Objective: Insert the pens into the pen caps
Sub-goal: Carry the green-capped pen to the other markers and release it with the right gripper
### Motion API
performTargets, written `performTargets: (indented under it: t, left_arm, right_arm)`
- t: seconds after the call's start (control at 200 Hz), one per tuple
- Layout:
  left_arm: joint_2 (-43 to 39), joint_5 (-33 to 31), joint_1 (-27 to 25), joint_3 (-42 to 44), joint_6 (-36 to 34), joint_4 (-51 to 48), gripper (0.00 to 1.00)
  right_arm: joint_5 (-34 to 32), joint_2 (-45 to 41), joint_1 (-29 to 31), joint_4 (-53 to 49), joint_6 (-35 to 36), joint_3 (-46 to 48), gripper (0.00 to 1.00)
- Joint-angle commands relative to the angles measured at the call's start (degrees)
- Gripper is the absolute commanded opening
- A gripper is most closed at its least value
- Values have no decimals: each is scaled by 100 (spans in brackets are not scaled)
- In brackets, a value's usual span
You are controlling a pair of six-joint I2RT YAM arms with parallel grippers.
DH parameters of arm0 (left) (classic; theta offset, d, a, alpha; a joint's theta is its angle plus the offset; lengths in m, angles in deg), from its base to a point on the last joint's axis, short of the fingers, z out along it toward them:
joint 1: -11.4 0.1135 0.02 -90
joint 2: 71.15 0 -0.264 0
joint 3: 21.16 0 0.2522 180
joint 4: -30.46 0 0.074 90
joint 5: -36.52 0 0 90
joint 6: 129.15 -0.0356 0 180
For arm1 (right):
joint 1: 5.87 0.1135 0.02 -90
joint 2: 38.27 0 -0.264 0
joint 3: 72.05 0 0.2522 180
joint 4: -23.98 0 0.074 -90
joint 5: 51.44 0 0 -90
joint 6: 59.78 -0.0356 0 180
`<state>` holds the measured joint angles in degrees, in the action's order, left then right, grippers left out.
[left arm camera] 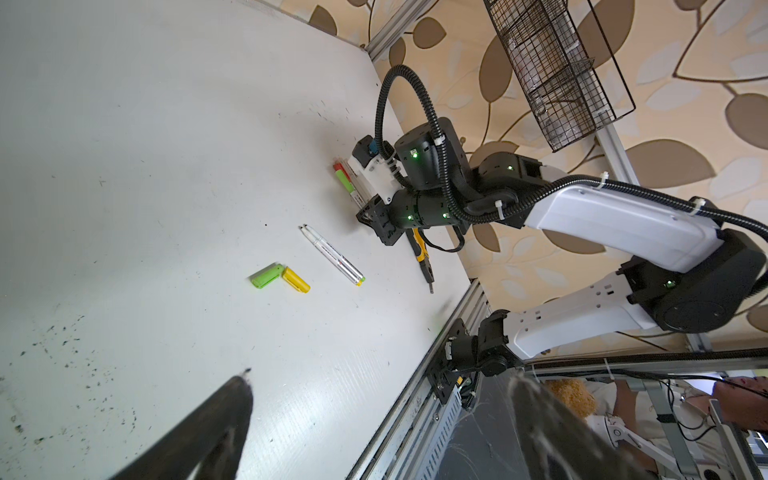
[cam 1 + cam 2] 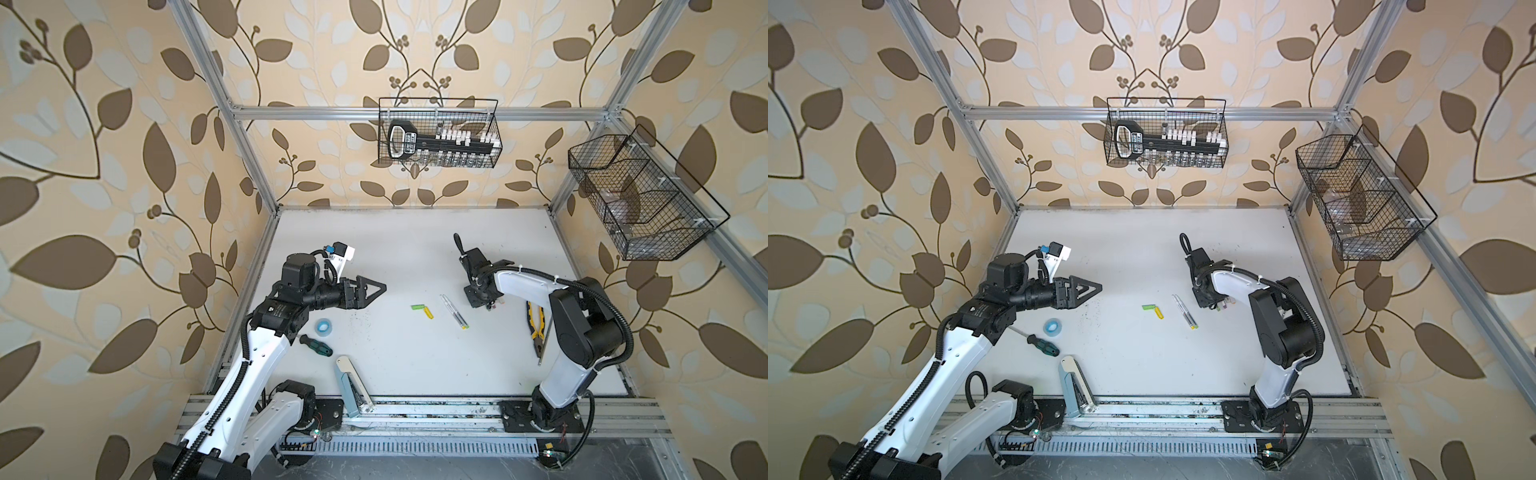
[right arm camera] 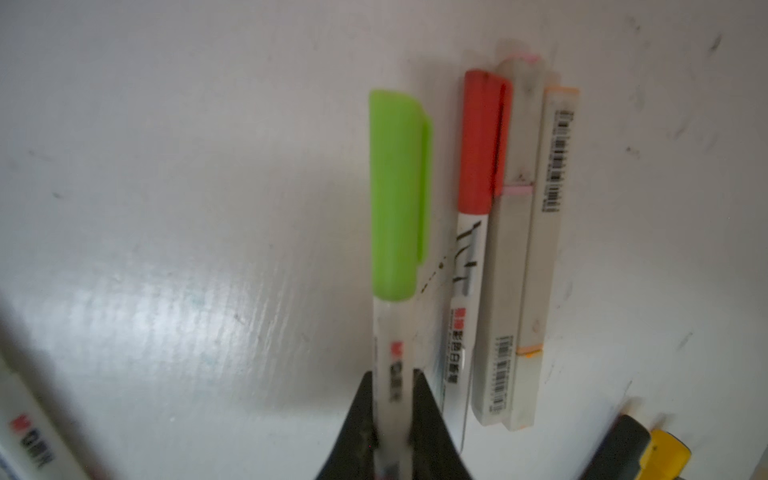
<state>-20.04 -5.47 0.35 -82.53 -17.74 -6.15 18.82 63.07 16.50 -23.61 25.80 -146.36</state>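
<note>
Pinching green-capped pen (image 3: 394,266) in right gripper (image 3: 394,384) just beside red-capped pen (image 3: 473,232), probably lining up finished ones. Holding left gripper (image 2: 382,286) spread wide, well away.

green-capped pen (image 3: 394,270) has blurred print, tail cut off

White table (image 2: 395,249) with pens (image 2: 454,311), caps (image 2: 417,307), pliers (image 2: 536,326), screwdriver (image 2: 318,345), stapler (image 2: 347,382), tape roll (image 2: 322,325)

scuffed white table (image 2: 374,257), leafy wallpaper (image 2: 104,166) round it, aluminium frame (image 2: 316,112) over it, wire basket (image 2: 436,99) behind, mesh basket (image 2: 590,166) to its right
</note>
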Motion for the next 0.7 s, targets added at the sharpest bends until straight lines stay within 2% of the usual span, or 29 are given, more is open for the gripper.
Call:
performTargets:
  t: [0.0, 0.18, 0.515, 0.695]
  left_arm:
    - [12, 225, 41, -64, -81, 84, 99]
    - [3, 224, 41, -64, -83, 91, 99]
    - [-17, 224, 41, -55, -82, 91, 99]
    - [-13, 253, 41, -53, -67, 109, 99]
  right_arm:
    - [-240, 20, 6, -226, 104, -180, 25]
    - [-181, -245, 120, -283, 65, -188, 30]
    - [1303, -1583, 693, 345, -540, 756, 38]
    - [1666, -1729, 1190, 686, -851, 1131, 39]
